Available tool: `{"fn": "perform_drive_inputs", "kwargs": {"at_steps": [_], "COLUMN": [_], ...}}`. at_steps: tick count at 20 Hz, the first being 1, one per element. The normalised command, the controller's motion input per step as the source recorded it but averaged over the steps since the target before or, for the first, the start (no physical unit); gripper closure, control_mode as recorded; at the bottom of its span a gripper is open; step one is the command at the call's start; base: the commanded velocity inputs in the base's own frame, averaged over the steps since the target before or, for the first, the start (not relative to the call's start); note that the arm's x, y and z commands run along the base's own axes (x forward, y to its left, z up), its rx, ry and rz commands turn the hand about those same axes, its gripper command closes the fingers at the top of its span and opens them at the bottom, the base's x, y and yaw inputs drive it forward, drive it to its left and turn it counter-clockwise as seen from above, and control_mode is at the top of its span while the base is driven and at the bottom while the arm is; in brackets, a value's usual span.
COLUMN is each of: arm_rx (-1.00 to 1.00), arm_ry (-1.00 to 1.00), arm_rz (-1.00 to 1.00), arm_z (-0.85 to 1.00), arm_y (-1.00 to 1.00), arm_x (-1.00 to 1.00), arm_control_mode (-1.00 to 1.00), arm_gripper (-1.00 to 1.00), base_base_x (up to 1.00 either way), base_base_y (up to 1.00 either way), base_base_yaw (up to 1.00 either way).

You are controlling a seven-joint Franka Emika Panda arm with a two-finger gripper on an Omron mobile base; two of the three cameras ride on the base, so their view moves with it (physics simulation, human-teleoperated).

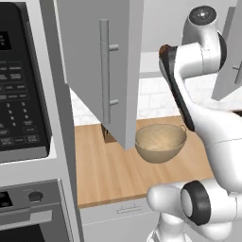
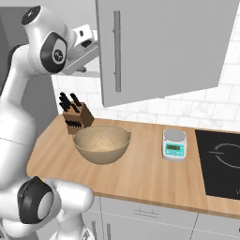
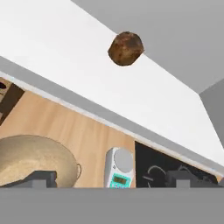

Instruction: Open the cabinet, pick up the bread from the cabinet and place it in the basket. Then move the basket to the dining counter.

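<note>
We are seeing the gripper [image 3: 111,179] with its jaws standing wide apart, nothing between them; the fingertips [image 3: 41,178] are showing at the bottom of the hand view. Ahead of it the bread [image 3: 126,48] is sitting on the white shelf [image 3: 65,57] inside the cabinet [image 2: 159,47], doors swung open. Below the gripper, the basket [image 3: 30,159] is resting on the wooden worktop [image 2: 140,173]. Beside the basket we are noting a kitchen scale [image 2: 174,144], then a black cooktop [image 2: 220,161]; a knife block [image 2: 75,117] is standing behind it.
</note>
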Motion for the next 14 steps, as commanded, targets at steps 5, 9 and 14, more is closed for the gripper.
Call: {"fn": "perform_drive_inputs", "kwargs": {"at_steps": [5, 9, 14], "arm_rx": [-0.06, -0.01, -0.04], "arm_ry": [0.0, 0.0, -0.07], "arm_rz": [-0.24, -0.31, -0.27], "arm_z": [-0.11, -0.02, 0.0], "arm_y": [-0.85, -0.95, -0.82], "arm_x": [0.34, -0.28, -0.63], "arm_control_mode": [-1.0, -1.0, -1.0], "arm_gripper": [-1.0, -1.0, -1.0], "base_base_x": [0.0, 0.0, 0.0], "base_base_y": [0.0, 0.0, 0.0], "base_base_yaw": [0.0, 0.0, 0.0]}}
